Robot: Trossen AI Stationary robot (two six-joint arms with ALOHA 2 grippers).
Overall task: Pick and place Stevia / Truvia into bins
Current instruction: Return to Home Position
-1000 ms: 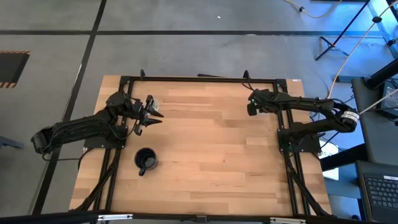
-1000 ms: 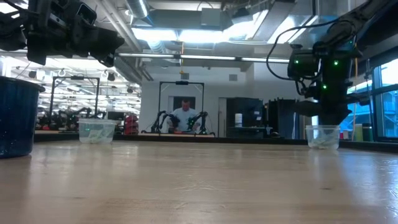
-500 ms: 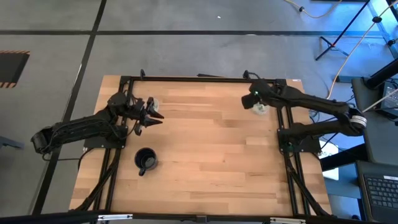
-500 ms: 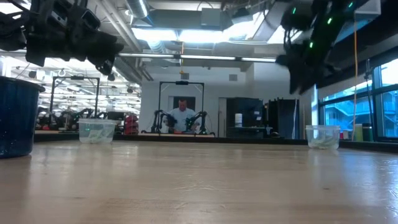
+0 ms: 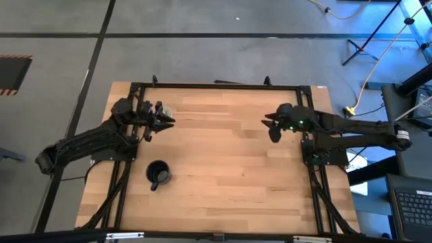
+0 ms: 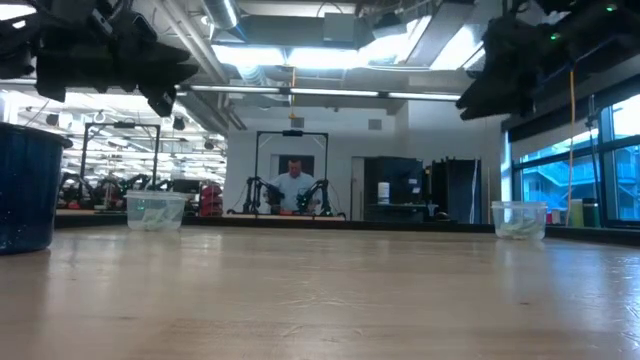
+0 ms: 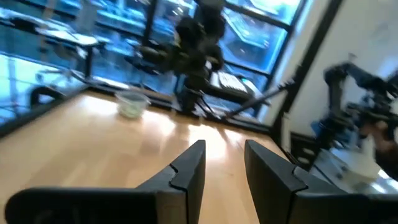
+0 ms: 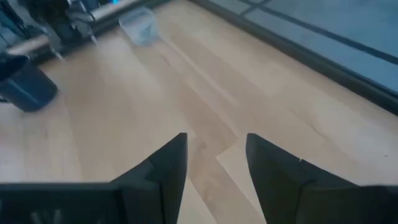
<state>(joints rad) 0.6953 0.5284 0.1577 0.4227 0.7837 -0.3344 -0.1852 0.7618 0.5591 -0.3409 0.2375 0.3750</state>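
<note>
Two clear bins stand near the table's far edge: the left bin and the right bin. Pale contents show through their walls; I cannot make out single Stevia sachets. My left gripper hovers open in the air beside the left bin, fingers level, nothing between them. My right gripper hangs open high above the table near the right bin, which its arm covers in the high view. Its fingers hold nothing.
A dark mug stands on the wooden table near the left arm's base, toward the near side. The black frame rails run along the far edge and both sides. A person shows in the room far behind the table.
My right gripper has risen from just above the right bin to well above the table and swung toward the table's near edge and middle. My left gripper has drifted slightly toward the far edge. Both bins have stayed where they were.
</note>
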